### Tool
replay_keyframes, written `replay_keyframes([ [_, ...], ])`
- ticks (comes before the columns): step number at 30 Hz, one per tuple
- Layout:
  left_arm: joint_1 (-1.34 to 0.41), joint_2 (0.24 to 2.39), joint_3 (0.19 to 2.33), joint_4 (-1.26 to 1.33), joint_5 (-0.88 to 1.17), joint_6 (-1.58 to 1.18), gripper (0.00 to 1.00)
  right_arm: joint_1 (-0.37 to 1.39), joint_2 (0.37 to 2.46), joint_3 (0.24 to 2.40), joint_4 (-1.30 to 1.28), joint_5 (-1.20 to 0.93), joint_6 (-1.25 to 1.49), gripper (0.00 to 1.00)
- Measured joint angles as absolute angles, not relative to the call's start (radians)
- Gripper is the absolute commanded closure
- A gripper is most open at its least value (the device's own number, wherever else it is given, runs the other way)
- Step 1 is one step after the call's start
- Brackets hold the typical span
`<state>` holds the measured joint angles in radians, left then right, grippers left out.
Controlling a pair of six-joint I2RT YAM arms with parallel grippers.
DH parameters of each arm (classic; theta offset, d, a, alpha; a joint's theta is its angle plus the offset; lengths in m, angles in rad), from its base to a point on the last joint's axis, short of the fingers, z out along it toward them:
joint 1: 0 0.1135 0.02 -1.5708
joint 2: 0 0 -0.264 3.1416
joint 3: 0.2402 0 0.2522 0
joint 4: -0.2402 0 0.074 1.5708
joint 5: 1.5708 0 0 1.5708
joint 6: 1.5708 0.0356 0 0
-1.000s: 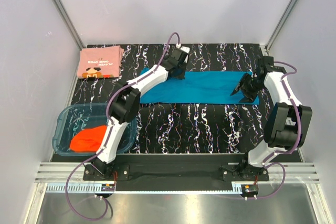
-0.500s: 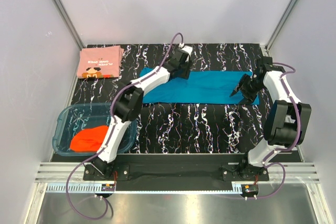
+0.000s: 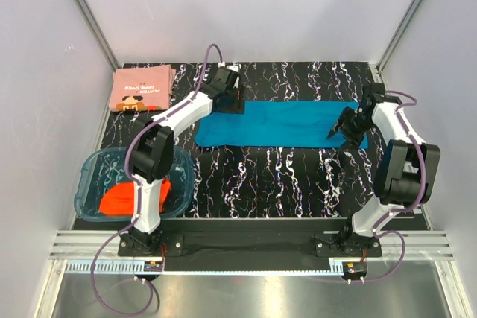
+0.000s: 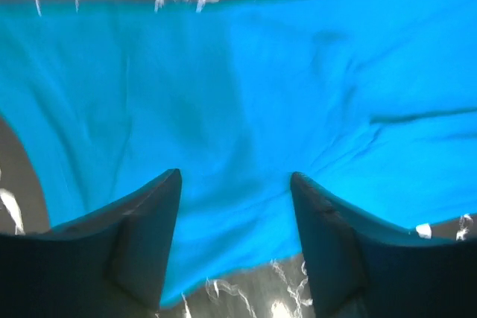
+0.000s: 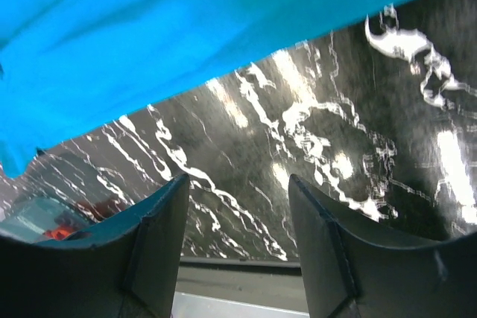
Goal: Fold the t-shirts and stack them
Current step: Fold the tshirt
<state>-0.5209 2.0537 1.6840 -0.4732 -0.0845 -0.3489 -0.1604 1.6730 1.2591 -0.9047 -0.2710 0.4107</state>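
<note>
A teal-blue t-shirt (image 3: 279, 123) lies as a long flat band across the back of the table. My left gripper (image 3: 232, 103) hovers over its left end, open, with only cloth (image 4: 246, 94) below and nothing between its fingers (image 4: 149, 236). At the shirt's right end my right gripper (image 3: 344, 129) is open too, its fingers (image 5: 160, 236) over bare tabletop beside the shirt's edge (image 5: 186, 20). A folded salmon-pink t-shirt (image 3: 141, 88) with dark print lies at the back left. An orange-red t-shirt (image 3: 127, 197) is bunched in the tub.
The clear blue-tinted plastic tub (image 3: 95, 165) stands at the front left beside the left arm. The black marbled tabletop (image 3: 283, 176) spreads in front of the blue shirt. White walls and metal posts close in the table's back and sides.
My left gripper has opened, let go of the blue shirt and swung left to the shirt's left end. The shirt's left part now lies flatter. The right gripper has barely moved.
</note>
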Motion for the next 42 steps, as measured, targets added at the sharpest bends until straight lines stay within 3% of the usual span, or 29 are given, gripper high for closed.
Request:
replay_keyframes([
  [6,-0.516,2.062,1.720,-0.663,0.014,-0.477,0.14,-0.134,1.820,1.396,-0.875,-0.196,0.387,0.30],
  [14,-0.525,2.067,1.758,-0.785,0.006,-0.718,0.16,-0.064,1.958,1.604,-0.860,-0.113,0.273,0.26],
  [24,-0.509,2.227,1.796,-0.888,-0.039,-0.903,0.10,-0.021,2.201,1.850,-0.871,-0.054,0.216,0.26],
  [37,-0.456,2.349,1.998,-0.974,-0.059,-0.777,0.14,-0.020,2.279,1.851,-0.904,0.119,0.234,0.25],
  [42,-0.446,2.400,2.085,-0.995,-0.059,-0.601,0.14,-0.019,2.192,1.703,-0.860,0.115,0.283,0.25],
])
